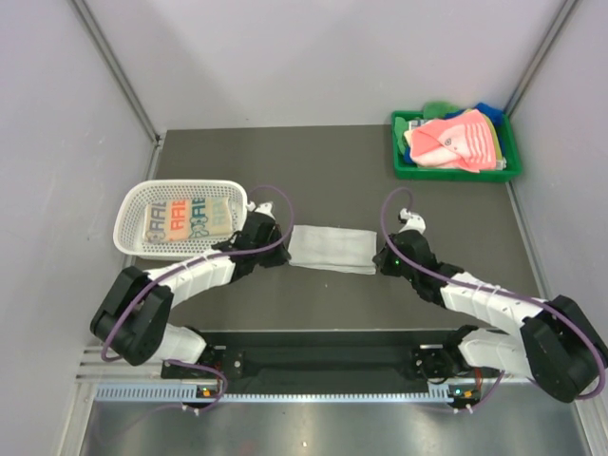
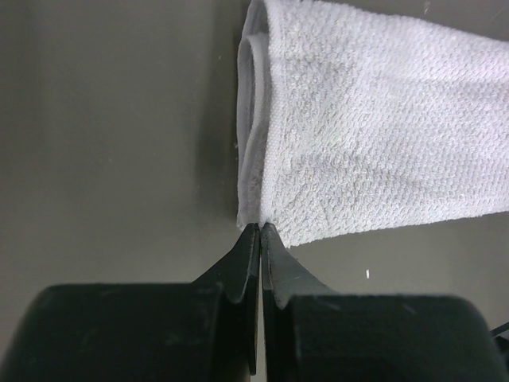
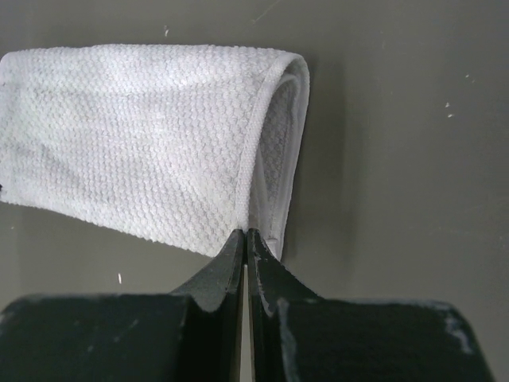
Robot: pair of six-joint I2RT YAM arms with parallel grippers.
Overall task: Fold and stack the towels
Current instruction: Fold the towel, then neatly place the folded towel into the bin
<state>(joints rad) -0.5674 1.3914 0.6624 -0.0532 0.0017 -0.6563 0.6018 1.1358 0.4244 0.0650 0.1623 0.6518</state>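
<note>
A plain grey-white towel (image 1: 331, 249) lies folded in a long strip on the dark table between the two arms. My left gripper (image 1: 283, 249) is shut on the towel's left end, its tips pinching the near corner (image 2: 260, 227) of the towel (image 2: 374, 135). At the other end my right gripper (image 1: 380, 258) is shut on the near corner (image 3: 244, 232) of the same towel (image 3: 135, 143). A folded white towel with coloured letters (image 1: 185, 220) rests in the basket. Pink, orange-patterned and blue towels (image 1: 454, 142) are piled in the green tray.
The white perforated basket (image 1: 133, 204) stands at the left, close to my left arm. The green tray (image 1: 456, 173) sits at the back right corner. Grey walls enclose the table on the left, right and back.
</note>
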